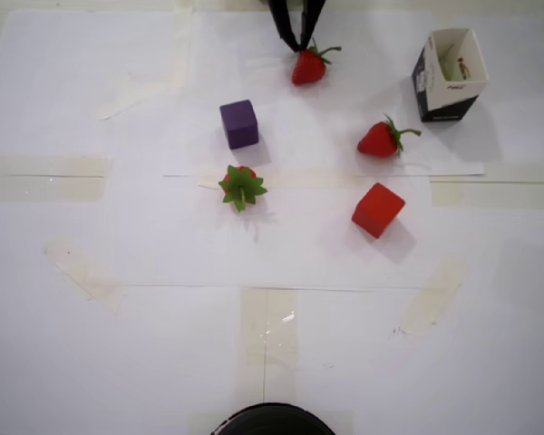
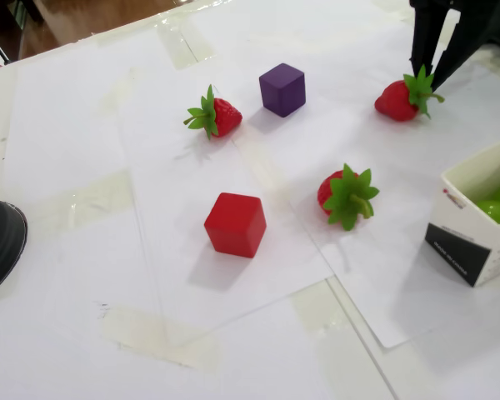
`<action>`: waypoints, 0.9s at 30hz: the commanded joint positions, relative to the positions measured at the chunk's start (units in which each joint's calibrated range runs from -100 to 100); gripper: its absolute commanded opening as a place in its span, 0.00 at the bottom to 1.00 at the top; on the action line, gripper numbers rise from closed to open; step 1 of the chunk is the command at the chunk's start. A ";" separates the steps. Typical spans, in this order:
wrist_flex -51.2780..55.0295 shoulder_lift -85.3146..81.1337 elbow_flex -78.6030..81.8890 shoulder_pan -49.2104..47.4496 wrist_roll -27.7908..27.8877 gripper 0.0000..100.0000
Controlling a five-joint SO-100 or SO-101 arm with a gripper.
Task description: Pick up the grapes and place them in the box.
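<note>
Overhead view: white paper sheets taped down with pale tape over the table [image 1: 91, 362]. Black gripper [image 1: 300, 45] enters from the top edge, two thin tapered fingers pointing down, spread apart in a narrow V, nothing between them; tips sit just above the leafy top of a glossy red strawberry [image 1: 307, 66]. Second strawberry [image 1: 380, 139] lies on its side, stem to the right. Third strawberry [image 1: 242, 186] shows mostly its green star-shaped leaves. Matte purple cube [image 1: 239, 123] and matte red cube [image 1: 377, 209], both sharp-edged. The box [image 1: 451, 91] stands upright at top right: open top, white inner walls, black-and-white printed sides; print too small to read. Grapes can't be made out inside from here. Dark round object [image 1: 272, 420] at the bottom edge.

Fixed view: raised side angle. Gripper [image 2: 430, 76] at top right, fingers parted, tips at the leaves of the far strawberry [image 2: 398, 99], holding nothing. The box [image 2: 475, 229] at the right edge, partly cut off; the grapes [image 2: 498, 202] sit inside it, glossy light green, count unclear. Side panel has a black diagonal area with tiny white text and a small red mark, unreadable. Purple cube [image 2: 282, 89], red cube [image 2: 235, 224], the other two strawberries [image 2: 214, 116] [image 2: 345, 194] on the paper.
</note>
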 commanded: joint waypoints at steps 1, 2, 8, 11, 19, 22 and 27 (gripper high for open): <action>-1.62 -0.13 0.18 -0.48 0.34 0.00; -1.62 -0.13 0.18 -0.48 0.29 0.00; -1.21 -0.13 0.18 -0.04 0.24 0.00; -0.72 -0.13 0.18 -0.34 0.54 0.00; -0.48 -0.13 0.18 -1.37 -2.69 0.00; -0.48 -0.13 0.18 -1.59 -2.74 0.00; -2.77 -0.13 0.18 -1.73 -2.83 0.00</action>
